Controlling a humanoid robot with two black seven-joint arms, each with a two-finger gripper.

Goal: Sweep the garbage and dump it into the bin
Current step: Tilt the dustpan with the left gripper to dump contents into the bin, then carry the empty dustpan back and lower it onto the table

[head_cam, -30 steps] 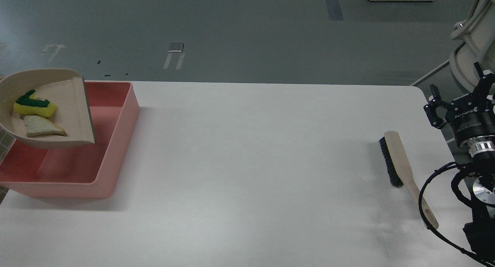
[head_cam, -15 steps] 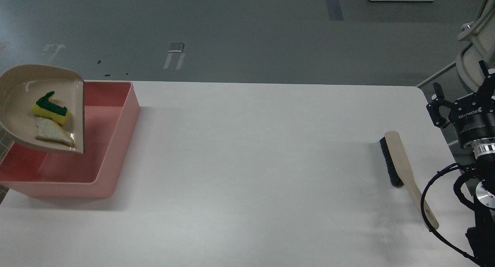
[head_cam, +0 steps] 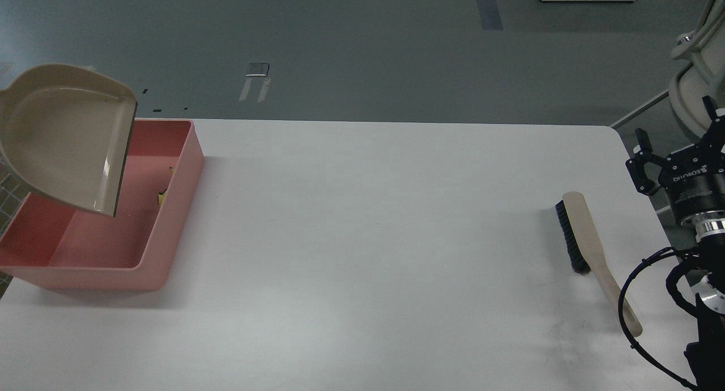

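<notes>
Now the dustpan (head_cam: 62, 136) is held tilted above the bin (head_cam: 170, 232), emptied; only yellow specks of garbage (head_cam: 162, 196) are seen inside. The left gripper is out of view; the right gripper (head_cam: 674, 158), beside the brush (head_cam: 583, 238), appears spread. If the dustpan is lowered carelessly, the bin could be knocked.

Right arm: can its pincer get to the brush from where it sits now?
Probably yes. The right pincer hangs open and empty just right of the brush, which lies on the white table near its right edge. Nothing lies between them, and the handle points toward the robot's side.
</notes>
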